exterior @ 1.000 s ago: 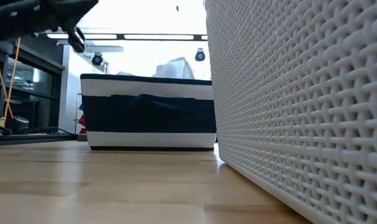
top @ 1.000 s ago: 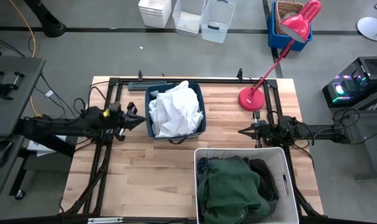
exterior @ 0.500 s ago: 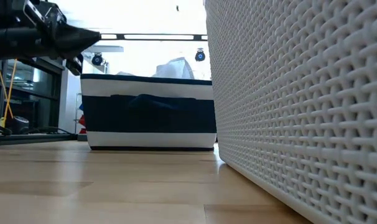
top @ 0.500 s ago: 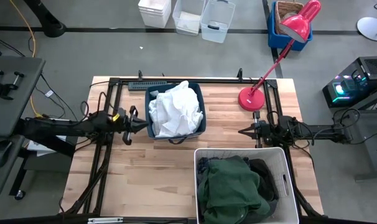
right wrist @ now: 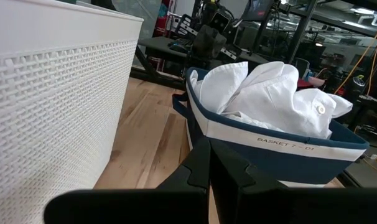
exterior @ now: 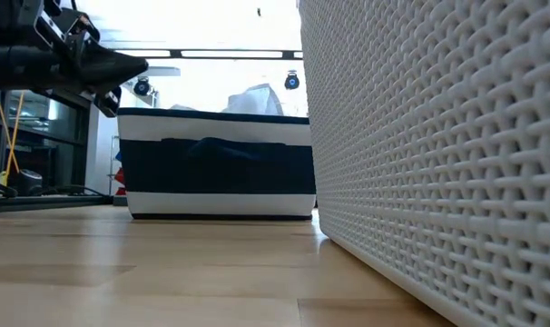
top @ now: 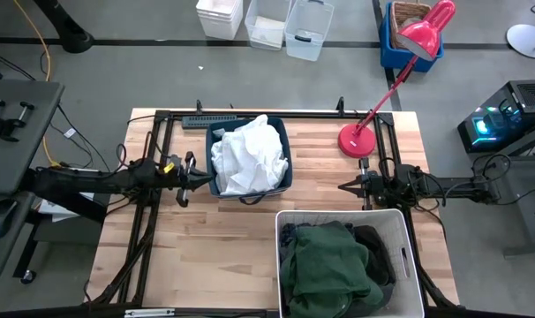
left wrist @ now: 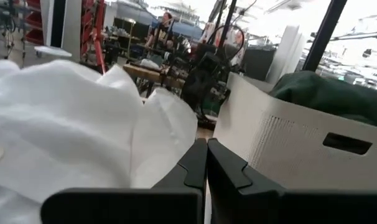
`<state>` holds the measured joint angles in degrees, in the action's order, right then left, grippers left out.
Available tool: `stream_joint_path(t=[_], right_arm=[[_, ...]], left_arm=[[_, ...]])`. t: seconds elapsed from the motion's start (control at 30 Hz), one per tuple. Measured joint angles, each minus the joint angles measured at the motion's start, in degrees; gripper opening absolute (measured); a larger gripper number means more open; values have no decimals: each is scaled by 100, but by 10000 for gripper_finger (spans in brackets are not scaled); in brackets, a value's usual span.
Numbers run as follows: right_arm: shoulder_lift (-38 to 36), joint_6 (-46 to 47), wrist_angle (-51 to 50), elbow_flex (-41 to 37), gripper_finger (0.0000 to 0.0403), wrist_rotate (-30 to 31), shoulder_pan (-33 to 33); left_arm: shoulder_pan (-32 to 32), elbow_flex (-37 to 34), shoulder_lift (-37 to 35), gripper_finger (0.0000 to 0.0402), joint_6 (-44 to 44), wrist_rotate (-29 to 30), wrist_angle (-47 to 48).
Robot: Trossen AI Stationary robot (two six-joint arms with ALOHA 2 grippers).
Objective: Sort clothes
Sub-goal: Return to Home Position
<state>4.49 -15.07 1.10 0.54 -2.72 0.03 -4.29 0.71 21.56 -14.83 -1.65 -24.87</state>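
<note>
White cloth pieces [top: 248, 155] lie heaped in the navy fabric bin [top: 281, 181] at the table's middle far side. They also show in the left wrist view [left wrist: 64, 130] and the right wrist view [right wrist: 263, 93]. A dark green hoodie [top: 325, 265] and a dark grey jacket [top: 373, 247] lie in the white plastic bin [top: 400, 256] at the near right. No plaid shirt shows. My left gripper [top: 199, 179] is shut and empty, just left of the navy bin's left wall, above the table [exterior: 134, 65]. My right gripper [top: 342, 186] is shut and empty, right of the navy bin.
A red desk lamp stands with its base [top: 357, 140] at the far right of the table. Black frame rails [top: 153, 221] run along the table's left and right sides. Bare wood [top: 206, 256] lies at the near left, in front of the navy bin.
My left gripper has gone down beside the navy bin's left wall and has stayed shut. The right arm and the clothes have kept still.
</note>
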Motion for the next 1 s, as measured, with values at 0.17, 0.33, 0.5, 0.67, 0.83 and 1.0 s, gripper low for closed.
stream_joint_path(t=[0.17,0.33,0.5,0.67,0.83,1.0], right_arm=[[-79,-6,-2,-2,0,3,0],[-448,-4,95,-1,0,79,2],[-444,16,131,0,0,91,-6],[-411,8,67,-2,0,127,-13],[-411,4,27,0,0,129,-15],[-411,3,17,-1,0,129,-15]], left_arm=[[-63,6,-655,1,2,-17,521],[-104,6,-1732,1,4,-18,1155],[-294,-6,-2135,1,5,-11,1219],[-291,-5,-2135,1,5,-4,1186],[-268,-5,-2135,1,5,-4,1177],[-136,-5,-2135,1,4,-5,1172]])
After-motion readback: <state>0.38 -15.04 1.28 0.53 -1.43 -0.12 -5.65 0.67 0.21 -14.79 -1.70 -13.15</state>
